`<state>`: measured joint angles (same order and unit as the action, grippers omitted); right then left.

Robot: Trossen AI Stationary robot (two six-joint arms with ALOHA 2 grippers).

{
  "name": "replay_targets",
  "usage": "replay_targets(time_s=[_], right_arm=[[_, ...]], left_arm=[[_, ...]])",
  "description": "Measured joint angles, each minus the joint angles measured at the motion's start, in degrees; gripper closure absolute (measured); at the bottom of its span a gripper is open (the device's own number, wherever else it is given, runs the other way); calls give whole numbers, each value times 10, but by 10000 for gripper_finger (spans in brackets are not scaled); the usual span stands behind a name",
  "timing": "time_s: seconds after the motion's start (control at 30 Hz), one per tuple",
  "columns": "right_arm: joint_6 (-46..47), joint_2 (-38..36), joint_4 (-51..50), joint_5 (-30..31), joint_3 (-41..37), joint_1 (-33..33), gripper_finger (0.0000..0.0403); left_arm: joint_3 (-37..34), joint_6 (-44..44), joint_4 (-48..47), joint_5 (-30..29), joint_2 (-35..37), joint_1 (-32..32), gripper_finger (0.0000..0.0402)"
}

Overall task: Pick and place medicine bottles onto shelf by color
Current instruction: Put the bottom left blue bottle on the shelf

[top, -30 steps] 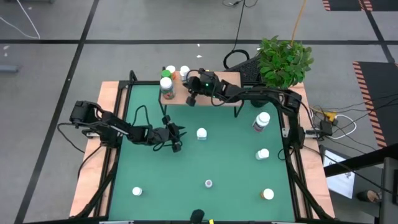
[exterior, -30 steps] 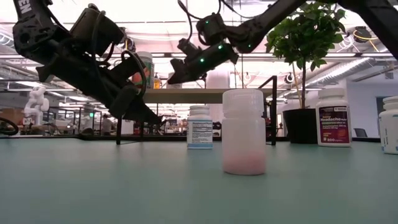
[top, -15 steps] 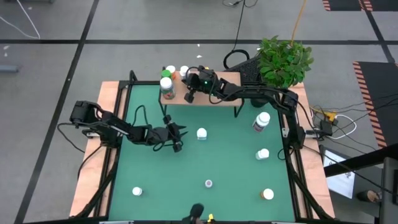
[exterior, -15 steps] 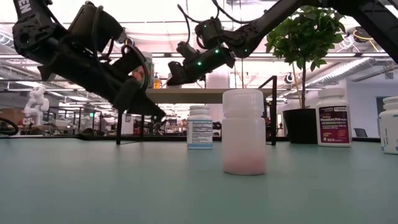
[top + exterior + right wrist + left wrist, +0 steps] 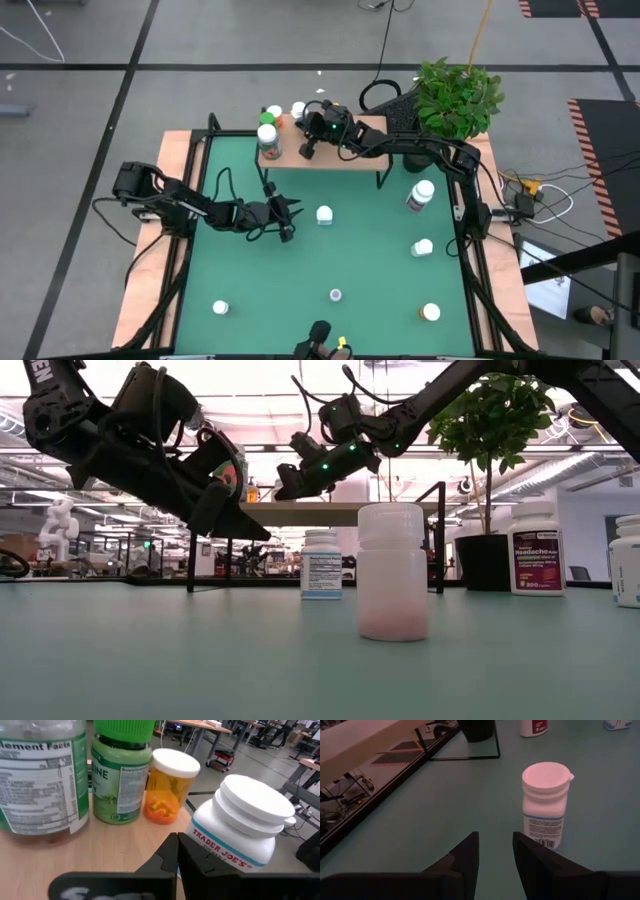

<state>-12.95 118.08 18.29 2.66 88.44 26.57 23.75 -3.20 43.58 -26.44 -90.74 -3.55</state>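
Observation:
The shelf [image 5: 330, 162], a low wood-topped table, stands at the mat's far edge. On its left end stand a large green-labelled bottle [image 5: 40, 780], a green bottle [image 5: 122, 775], an orange bottle [image 5: 167, 795] and a white-capped white bottle [image 5: 240, 830]. My right gripper [image 5: 177, 842] is shut above the shelf top, close beside the white bottle; in the high view my right gripper [image 5: 306, 152] is over the shelf's left part. My left gripper [image 5: 495, 837] hovers open and holds nothing. It is low over the mat, just short of a white bottle [image 5: 545, 805] standing on its base. My right gripper's shut fingertips [image 5: 172, 851] stand level, right beside the lower side wall [image 5: 207, 851] of the white bottle, which stands upright on the shelf. Whether they touch it I cannot tell.
Other bottles are spread over the green mat: one with a red label [image 5: 421, 193], white ones [image 5: 422, 247] [image 5: 220, 308] [image 5: 335, 294], and one [image 5: 431, 312] near the front right. A potted plant [image 5: 458, 98] stands at the far right corner.
My right gripper has gone a little toward the table's far edge over the shelf, staying shut. My left gripper has tipped its fingers up slightly without changing place.

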Motion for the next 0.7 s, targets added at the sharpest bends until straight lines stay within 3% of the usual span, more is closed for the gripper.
replay_targets(time_s=[0.27,0.5,0.7], right_arm=[[-15,-20,-50,2,-1,-26,403],[-65,-46,-77,78,0,-29,403],[-76,-49,-112,95,0,-17,403]], left_arm=[[0,3,-6,0,0,0,279],[0,22,-33,0,0,-4,279],[0,24,-35,0,0,-15,279]])
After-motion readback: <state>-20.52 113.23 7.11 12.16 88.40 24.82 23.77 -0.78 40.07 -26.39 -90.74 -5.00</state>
